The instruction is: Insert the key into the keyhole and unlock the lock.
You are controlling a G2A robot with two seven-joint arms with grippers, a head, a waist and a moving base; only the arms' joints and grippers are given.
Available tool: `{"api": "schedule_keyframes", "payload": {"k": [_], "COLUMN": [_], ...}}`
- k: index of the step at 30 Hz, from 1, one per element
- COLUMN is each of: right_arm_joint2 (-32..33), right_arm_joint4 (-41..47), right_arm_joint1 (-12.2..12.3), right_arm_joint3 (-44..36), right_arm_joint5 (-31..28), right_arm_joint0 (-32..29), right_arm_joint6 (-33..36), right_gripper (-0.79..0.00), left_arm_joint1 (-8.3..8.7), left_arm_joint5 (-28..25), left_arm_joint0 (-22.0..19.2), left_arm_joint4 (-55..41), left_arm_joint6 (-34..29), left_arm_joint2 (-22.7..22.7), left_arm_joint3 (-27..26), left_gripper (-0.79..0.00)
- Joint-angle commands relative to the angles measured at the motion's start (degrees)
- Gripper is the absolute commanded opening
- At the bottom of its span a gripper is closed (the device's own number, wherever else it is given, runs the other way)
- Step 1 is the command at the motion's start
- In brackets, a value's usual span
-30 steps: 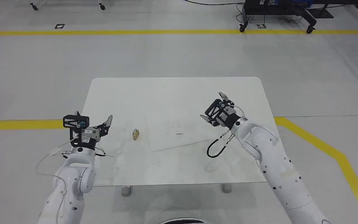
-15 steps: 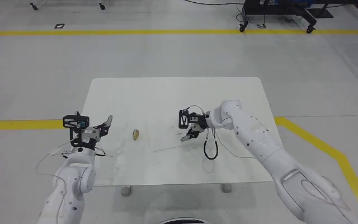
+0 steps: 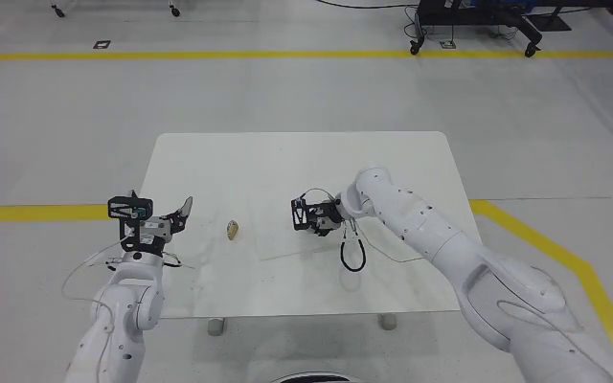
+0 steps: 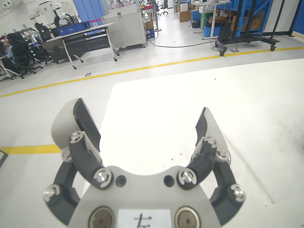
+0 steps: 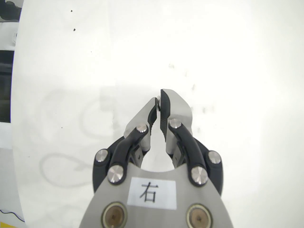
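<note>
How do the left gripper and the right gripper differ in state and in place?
The left gripper is wide open and empty; the right gripper is almost shut, pinching a small thing, probably the key, at its tips. The left gripper is at the table's edge; the right gripper is over the table's middle, with the padlock between them. Both have dark ribbed pads.

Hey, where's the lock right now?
In the top view the lock lies on the white table, left of centre, between the left hand and the right hand, nearer the left.
</note>
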Motion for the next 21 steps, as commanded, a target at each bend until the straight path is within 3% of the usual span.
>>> {"api": "schedule_keyframes", "payload": {"k": [1,6,11,21], "right_arm_joint2": [-0.32,0.74,5.95,20.78], "right_arm_joint4": [-1.56,-5.68,-10.04,-4.43], "right_arm_joint1": [-0.21,0.83,4.68,13.02], "right_arm_joint3": [0.21,-2.37,-7.29,-11.41], "right_arm_joint5": [0.66,1.27,2.31,0.0], "right_arm_joint0": [0.62,0.95,-0.96,-11.72], "right_arm_joint6": [-0.48,-5.16,-15.49,-45.26], "right_gripper": [-0.785,-0.785,-0.785,-0.785], "left_arm_joint1": [0.0,0.0,0.0,0.0], "left_arm_joint5": [0.0,0.0,0.0,0.0], "left_arm_joint0": [0.0,0.0,0.0,0.0], "left_arm_joint4": [0.0,0.0,0.0,0.0], "left_arm_joint6": [0.0,0.0,0.0,0.0], "left_arm_joint2": [0.0,0.0,0.0,0.0], "left_arm_joint3": [0.0,0.0,0.0,0.0], "left_gripper": [0.0,0.0,0.0,0.0]}}
